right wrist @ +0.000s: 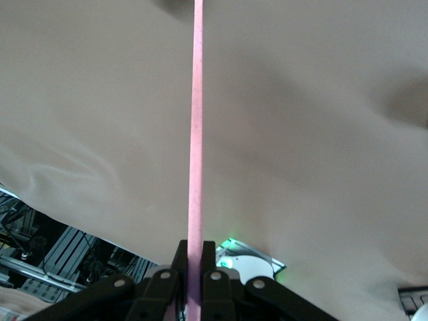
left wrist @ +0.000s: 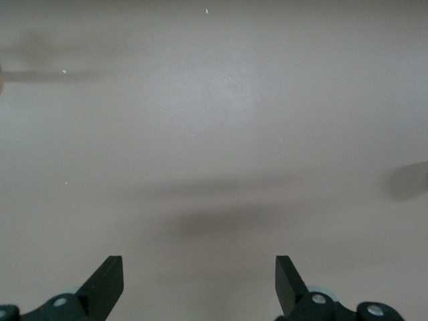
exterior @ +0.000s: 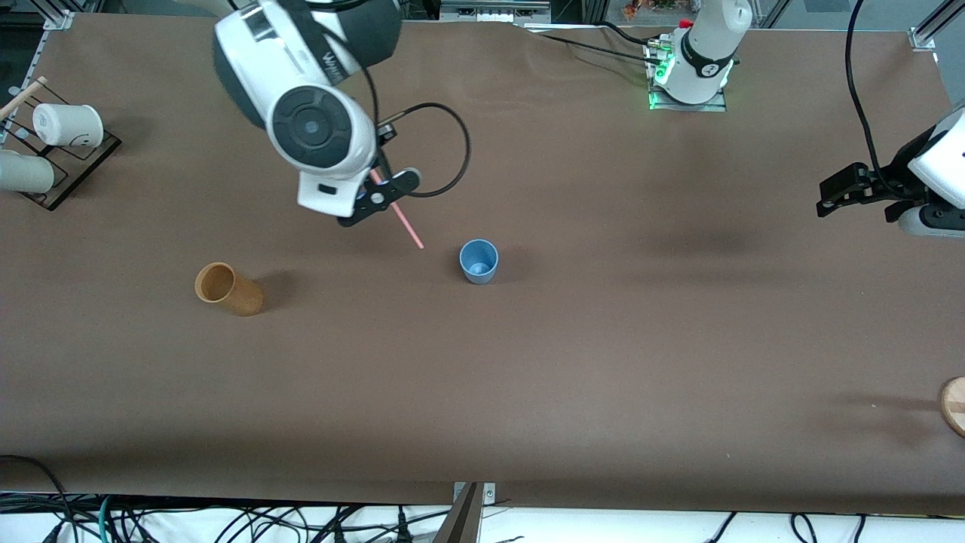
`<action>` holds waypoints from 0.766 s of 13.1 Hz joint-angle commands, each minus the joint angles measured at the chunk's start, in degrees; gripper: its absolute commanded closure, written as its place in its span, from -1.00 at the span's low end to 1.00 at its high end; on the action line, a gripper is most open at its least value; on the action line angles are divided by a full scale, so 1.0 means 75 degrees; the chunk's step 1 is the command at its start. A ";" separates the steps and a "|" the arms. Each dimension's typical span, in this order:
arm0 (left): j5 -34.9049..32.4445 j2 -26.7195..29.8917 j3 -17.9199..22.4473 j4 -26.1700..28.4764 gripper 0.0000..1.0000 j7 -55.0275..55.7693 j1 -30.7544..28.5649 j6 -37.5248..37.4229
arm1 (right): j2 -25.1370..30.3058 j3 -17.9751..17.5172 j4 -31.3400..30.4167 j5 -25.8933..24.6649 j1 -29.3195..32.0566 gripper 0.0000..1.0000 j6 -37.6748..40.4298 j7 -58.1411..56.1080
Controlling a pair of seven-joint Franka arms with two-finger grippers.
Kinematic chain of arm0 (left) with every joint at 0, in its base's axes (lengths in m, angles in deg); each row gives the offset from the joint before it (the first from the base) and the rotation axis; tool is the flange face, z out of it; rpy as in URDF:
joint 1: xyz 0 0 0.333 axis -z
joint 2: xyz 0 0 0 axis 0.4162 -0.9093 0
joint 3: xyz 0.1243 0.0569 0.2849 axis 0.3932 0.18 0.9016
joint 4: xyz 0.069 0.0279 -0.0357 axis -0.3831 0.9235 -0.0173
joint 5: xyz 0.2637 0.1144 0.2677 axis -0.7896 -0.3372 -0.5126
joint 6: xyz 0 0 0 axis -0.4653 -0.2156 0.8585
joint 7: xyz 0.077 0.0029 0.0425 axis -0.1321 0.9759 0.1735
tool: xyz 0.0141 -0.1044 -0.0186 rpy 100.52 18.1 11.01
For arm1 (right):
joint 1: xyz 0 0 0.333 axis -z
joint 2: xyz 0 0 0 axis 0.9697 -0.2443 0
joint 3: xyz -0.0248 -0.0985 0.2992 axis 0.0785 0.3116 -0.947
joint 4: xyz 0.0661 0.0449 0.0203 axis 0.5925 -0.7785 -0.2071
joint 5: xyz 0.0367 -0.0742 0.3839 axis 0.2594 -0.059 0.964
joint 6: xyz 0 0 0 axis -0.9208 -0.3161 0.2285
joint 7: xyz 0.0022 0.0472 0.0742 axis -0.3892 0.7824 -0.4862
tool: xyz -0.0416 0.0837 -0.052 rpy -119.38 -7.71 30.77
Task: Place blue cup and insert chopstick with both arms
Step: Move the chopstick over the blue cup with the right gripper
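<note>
The blue cup stands upright, mouth up, near the middle of the table. My right gripper hangs over the table on the side of the cup toward the right arm's end. It is shut on the pink chopstick, which slants down with its free tip a short way from the cup's rim. In the right wrist view the chopstick runs straight out from the closed right gripper. My left gripper waits open over the left arm's end of the table. The left wrist view shows the left gripper holding nothing, with bare table below.
A tan-brown cup stands upright toward the right arm's end. Two white cups sit on a dark rack at that end, with a pale wooden stick. A wooden disc shows at the left arm's end.
</note>
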 commanded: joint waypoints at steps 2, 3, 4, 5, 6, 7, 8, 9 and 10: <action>0.0018 -0.0008 -0.0004 -0.0034 -1.00 0.0022 -0.0017 -0.0076 | -0.0281 -0.0425 0.0284 0.0126 -0.0216 1.00 -0.0321 0.0338; 0.0018 -0.0008 -0.0004 -0.0034 -1.00 0.0022 -0.0017 -0.0076 | -0.0363 -0.0577 0.0284 0.0126 -0.0216 1.00 -0.0415 0.0456; 0.0030 -0.0008 -0.0004 -0.0023 -1.00 0.0022 -0.0017 -0.0076 | -0.0376 -0.0637 0.0284 0.0126 -0.0216 1.00 -0.0450 0.0458; 0.0018 -0.0008 -0.0004 -0.0022 -1.00 0.0022 -0.0017 -0.0076 | -0.0399 -0.0649 0.0284 0.0126 -0.0227 1.00 -0.0462 0.0458; 0.0018 -0.0008 -0.0004 -0.0022 -1.00 0.0022 -0.0017 -0.0076 | -0.0515 -0.0719 0.0295 0.0114 -0.0227 1.00 -0.0451 0.0469; 0.0018 -0.0008 -0.0004 -0.0022 -1.00 0.0022 -0.0029 -0.0087 | -0.0551 -0.0731 0.0284 0.0103 -0.0262 1.00 -0.0462 0.0469; 0.0018 -0.0008 -0.0004 -0.0022 -1.00 0.0022 -0.0029 -0.0088 | -0.0667 -0.0720 0.0295 0.0102 -0.0274 1.00 -0.0474 0.0458; 0.0030 -0.0008 -0.0004 -0.0022 -1.00 0.0022 -0.0029 -0.0088 | -0.0796 -0.0720 0.0296 0.0079 -0.0321 1.00 -0.0555 0.0458; 0.0018 -0.0008 -0.0004 -0.0022 -1.00 0.0022 -0.0029 -0.0088 | -0.0856 -0.0708 0.0296 0.0033 -0.0425 1.00 -0.0637 0.0458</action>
